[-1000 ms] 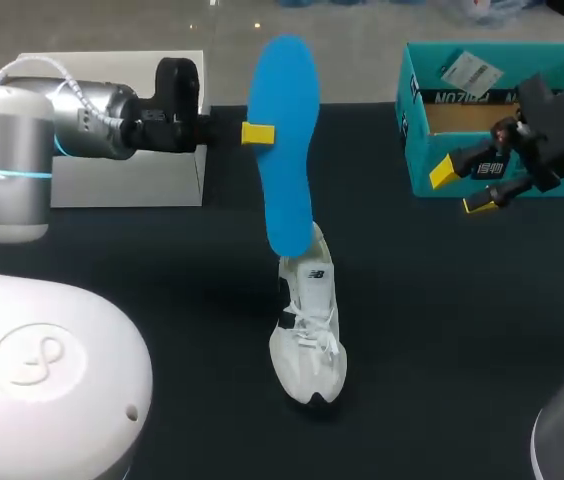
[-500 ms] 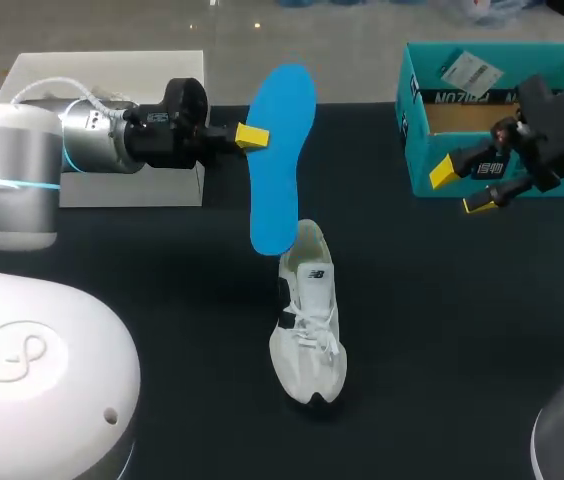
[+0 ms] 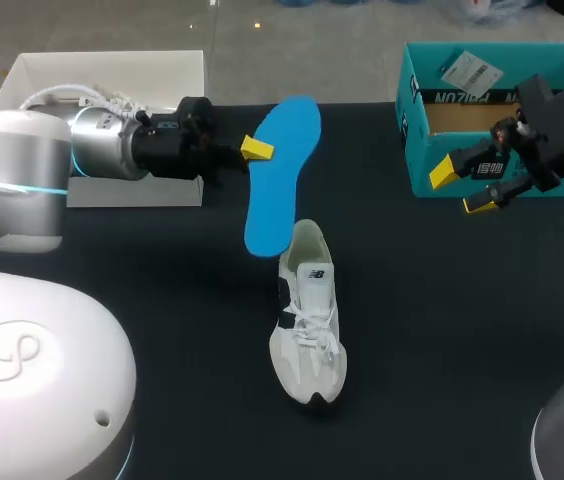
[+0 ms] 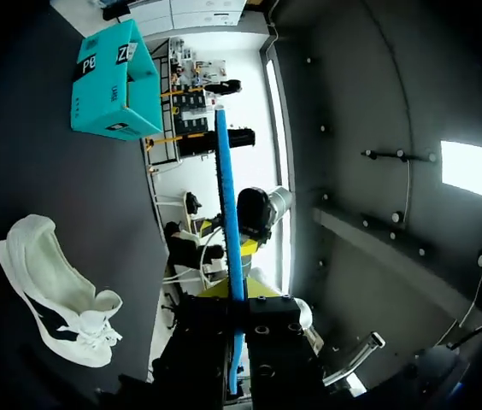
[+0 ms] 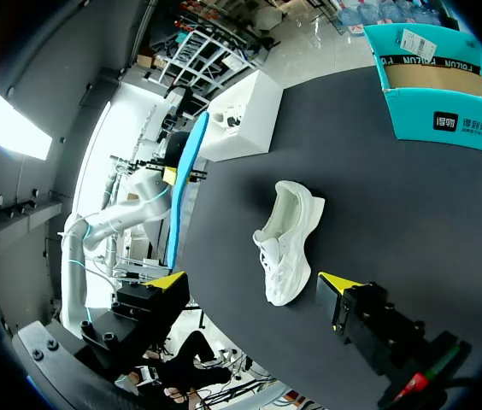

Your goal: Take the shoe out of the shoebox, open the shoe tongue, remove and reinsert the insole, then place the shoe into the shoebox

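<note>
Black surface [image 3: 442,330] before us, and our left pincer [image 3: 259,150] is clamped on the blue insole [image 3: 280,175], whose lower end hangs just by the heel of the white shoe [image 3: 309,325]. That shoe sits mid-surface, toe nearest. At far right our right pincer [image 3: 460,188] hovers agape, holding nothing, beside the teal shoebox [image 3: 409,120].

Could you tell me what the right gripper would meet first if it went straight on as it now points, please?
Probably the white shoe lying ahead of the right gripper, though depth is unclear.
</note>
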Controlling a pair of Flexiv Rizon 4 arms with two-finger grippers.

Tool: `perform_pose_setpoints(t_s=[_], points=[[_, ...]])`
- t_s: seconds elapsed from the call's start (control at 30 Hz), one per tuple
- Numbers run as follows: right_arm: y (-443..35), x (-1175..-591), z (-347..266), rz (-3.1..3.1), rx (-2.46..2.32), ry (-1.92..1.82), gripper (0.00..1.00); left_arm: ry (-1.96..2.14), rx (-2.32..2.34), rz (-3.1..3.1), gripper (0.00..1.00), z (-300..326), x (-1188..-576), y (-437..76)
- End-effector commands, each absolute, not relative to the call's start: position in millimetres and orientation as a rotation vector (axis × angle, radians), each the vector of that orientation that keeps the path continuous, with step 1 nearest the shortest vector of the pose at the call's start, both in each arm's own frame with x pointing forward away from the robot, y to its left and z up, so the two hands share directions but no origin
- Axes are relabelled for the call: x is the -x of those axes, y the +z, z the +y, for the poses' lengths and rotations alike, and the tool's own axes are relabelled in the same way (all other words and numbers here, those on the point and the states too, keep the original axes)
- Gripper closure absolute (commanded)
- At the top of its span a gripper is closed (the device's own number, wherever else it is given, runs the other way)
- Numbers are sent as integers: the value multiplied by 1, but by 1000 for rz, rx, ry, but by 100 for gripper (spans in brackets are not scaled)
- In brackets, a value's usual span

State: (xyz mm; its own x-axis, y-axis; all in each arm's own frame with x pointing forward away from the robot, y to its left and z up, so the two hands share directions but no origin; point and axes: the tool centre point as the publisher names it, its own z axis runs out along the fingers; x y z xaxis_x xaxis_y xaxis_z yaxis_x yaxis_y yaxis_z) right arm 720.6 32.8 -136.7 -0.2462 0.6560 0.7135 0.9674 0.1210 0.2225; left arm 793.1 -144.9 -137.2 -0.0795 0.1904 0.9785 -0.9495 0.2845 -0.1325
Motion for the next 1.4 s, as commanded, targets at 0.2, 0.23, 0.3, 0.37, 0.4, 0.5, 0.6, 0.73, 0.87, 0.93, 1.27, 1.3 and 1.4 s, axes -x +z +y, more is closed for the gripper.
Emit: perform_pose_setpoints(t_s=[0.2, 0.23, 0.3, 0.37, 0.4, 0.5, 0.6, 0.73, 0.87, 0.93, 1.27, 1.3, 1.4], points=[[-126, -720, 36, -2052, 1686, -882, 0, 1130, -978, -1263, 100, -146, -794, -140], [-123, -720, 38, -2072, 1734, -856, 0, 1141, -986, -1259, 100, -146, -796, -142], [-120, -720, 43, -2086, 1820, -806, 0, 1148, -1008, -1241, 100, -145, -799, -148], [-118, -721, 49, -2083, 1933, -788, 0, 1153, -1039, -1240, 100, -145, -803, -153], [-118, -722, 50, -2076, 1977, -782, 0, 1165, -1035, -1225, 100, -145, -805, -156], [-115, -721, 52, -2021, 1995, -902, 0, 1175, -1027, -1211, 100, -146, -806, -158], [-111, -718, 54, -1982, 1891, -1114, 0, 1185, -1012, -1187, 100, -143, -810, -160], [-106, -721, 59, -1953, 1857, -1172, 0, 1188, -1020, -1174, 100, -139, -815, -160], [-94, -729, 66, -2012, 1893, -1125, 0, 1161, -1035, -1178, 100, -140, -818, -165], [-85, -732, 71, -2087, 1903, -1060, 0, 1141, -1039, -1175, 100, -142, -819, -170], [-66, -737, 106, -2319, 1867, -827, 0, 1105, -1032, -1173, 100, -156, -825, -180], [-66, -738, 107, -2314, 1860, -822, 0, 1105, -1028, -1175, 100, -157, -825, -179], [-67, -742, 111, -2284, 1871, -785, 0, 1107, -1022, -1185, 100, -158, -824, -176]])
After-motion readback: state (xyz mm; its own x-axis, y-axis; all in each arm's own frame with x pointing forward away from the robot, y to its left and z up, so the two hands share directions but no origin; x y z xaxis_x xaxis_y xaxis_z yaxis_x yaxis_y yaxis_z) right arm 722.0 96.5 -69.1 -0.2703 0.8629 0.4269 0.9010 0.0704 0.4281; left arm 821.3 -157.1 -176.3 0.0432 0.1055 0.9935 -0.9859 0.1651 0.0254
